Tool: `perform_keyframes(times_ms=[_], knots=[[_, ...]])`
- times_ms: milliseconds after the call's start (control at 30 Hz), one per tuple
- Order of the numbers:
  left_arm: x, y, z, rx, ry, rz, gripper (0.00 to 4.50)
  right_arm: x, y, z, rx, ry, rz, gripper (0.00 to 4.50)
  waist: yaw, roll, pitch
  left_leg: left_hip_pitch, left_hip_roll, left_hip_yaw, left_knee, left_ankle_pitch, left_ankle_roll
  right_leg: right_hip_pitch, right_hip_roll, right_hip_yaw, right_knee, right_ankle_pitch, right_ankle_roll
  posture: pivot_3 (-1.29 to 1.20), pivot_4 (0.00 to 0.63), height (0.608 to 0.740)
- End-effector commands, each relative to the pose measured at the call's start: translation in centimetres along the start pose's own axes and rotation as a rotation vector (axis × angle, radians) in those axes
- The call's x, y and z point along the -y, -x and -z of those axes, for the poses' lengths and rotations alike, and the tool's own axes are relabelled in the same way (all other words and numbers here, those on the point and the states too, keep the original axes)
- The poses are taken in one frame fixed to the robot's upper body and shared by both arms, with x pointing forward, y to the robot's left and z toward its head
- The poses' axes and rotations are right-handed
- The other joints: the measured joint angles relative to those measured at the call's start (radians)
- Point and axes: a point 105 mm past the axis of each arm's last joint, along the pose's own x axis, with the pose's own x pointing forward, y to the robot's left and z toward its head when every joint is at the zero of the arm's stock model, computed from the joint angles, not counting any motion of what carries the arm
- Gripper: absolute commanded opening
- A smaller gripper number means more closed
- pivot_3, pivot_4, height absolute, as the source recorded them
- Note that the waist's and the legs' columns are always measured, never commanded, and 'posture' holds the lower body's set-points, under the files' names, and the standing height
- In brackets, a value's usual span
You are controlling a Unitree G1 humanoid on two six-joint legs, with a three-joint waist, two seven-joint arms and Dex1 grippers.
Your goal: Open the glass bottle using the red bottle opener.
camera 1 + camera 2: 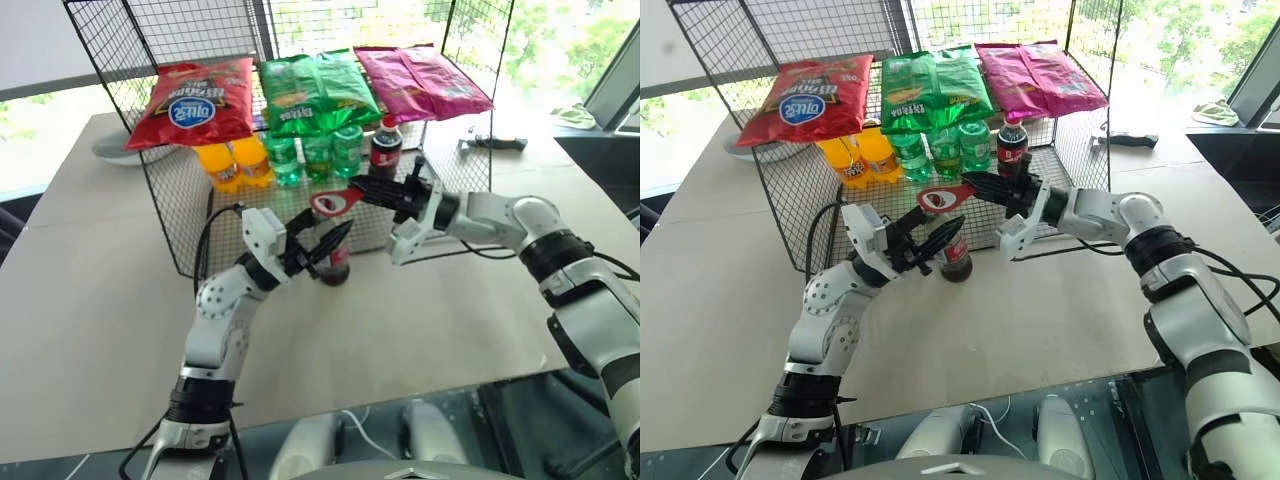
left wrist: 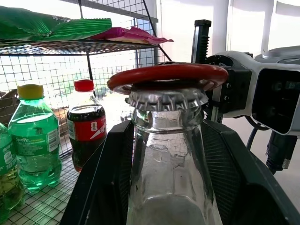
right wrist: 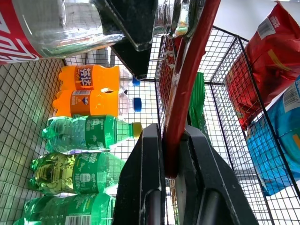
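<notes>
Left gripper [image 1: 322,245] pinches the glass bottle [image 1: 335,265] about its neck, base on the table [image 1: 100,290] before the wire rack [image 1: 180,215]. Right gripper [image 1: 385,193] is pressed together on the handle of the red opener [image 1: 335,202], ring seated on the crown cap [image 2: 168,97]. Glass is likely rigid, smooth, slippery and breakable: hold firmly below the cap. Opener appears stiff; lever from the handle end.

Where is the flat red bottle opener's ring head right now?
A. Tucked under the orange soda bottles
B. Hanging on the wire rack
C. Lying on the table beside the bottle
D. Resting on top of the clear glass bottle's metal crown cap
D: in the left wrist view the red bottle opener sits on the metal crown cap of the glass bottle, its handle pinched by the right gripper.
</notes>
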Motion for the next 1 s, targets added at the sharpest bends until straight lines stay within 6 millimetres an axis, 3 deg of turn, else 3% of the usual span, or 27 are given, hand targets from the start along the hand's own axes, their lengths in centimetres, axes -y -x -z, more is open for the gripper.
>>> perform_keyframes(times_ms=[33, 667, 1000], knots=[[0.9, 0.1, 2.4, -0.094, 0.047, 0.027, 2.02, 2.9, -0.1, 1.9, -0.051, 0.115, 0.039, 0.0, -0.001, 0.001, 0.0, 0.0, 0.0, 0.0, 0.0, 0.0, 0.0, 0.0, 0.0, 0.0, 0.0, 0.0, 0.0, 0.0, 0.15, 0.74], [0.9, 0.5, 2.4, -0.098, 0.048, 0.015, 2.02, 3.6, -0.1, 1.9, -0.053, 0.103, 0.102, 0.0, -0.004, -0.001, -0.001, -0.001, 0.001, 0.002, -0.015, 0.001, -0.002, -0.005, 0.0, 0.001, -0.009, 0.0, 0.0, 0.0, 0.15, 0.74], [0.6, 0.8, 1.8, -0.086, 0.046, 0.003, 2.02, 4.8, 0.7, 1.9, -0.077, -0.098, 0.263, 0.0, -0.004, -0.001, -0.001, -0.001, 0.001, 0.002, -0.015, 0.001, -0.002, -0.004, 0.0, 0.001, -0.009, 0.0, 0.0, 0.0, 0.15, 0.74]])
